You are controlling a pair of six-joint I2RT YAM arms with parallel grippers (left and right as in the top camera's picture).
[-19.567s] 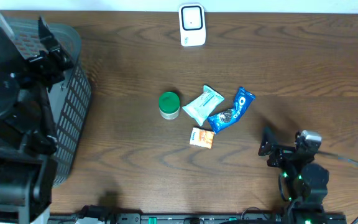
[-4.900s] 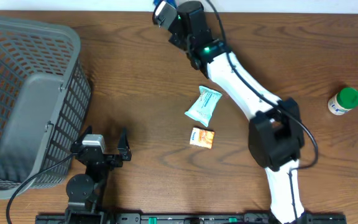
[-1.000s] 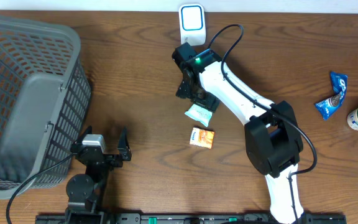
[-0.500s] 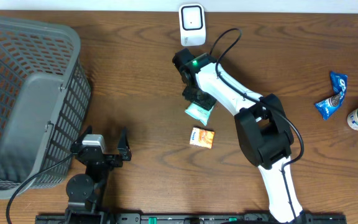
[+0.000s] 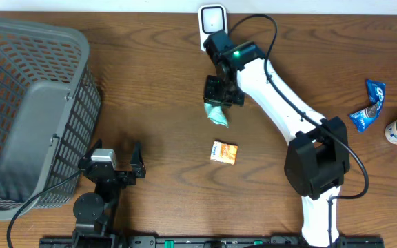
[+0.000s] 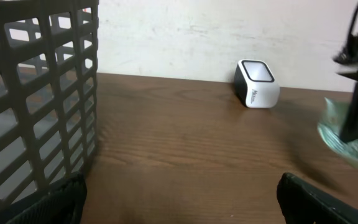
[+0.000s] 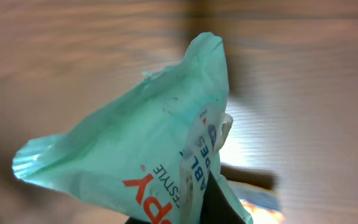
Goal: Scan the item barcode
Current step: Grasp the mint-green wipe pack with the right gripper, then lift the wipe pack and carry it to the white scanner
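Since the teal packet (image 5: 219, 117) is pinched in the closed right gripper (image 5: 220, 100) just below the scanner (image 5: 213, 24) at top centre, presenting looks underway, and the barcode probably needs to be turned scanner-ward next.

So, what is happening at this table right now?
The right gripper is shut on a mint-green packet and holds it above the table, close to the white scanner. The left gripper rests open beside the grey basket. A small orange packet lies on the table, untouched.
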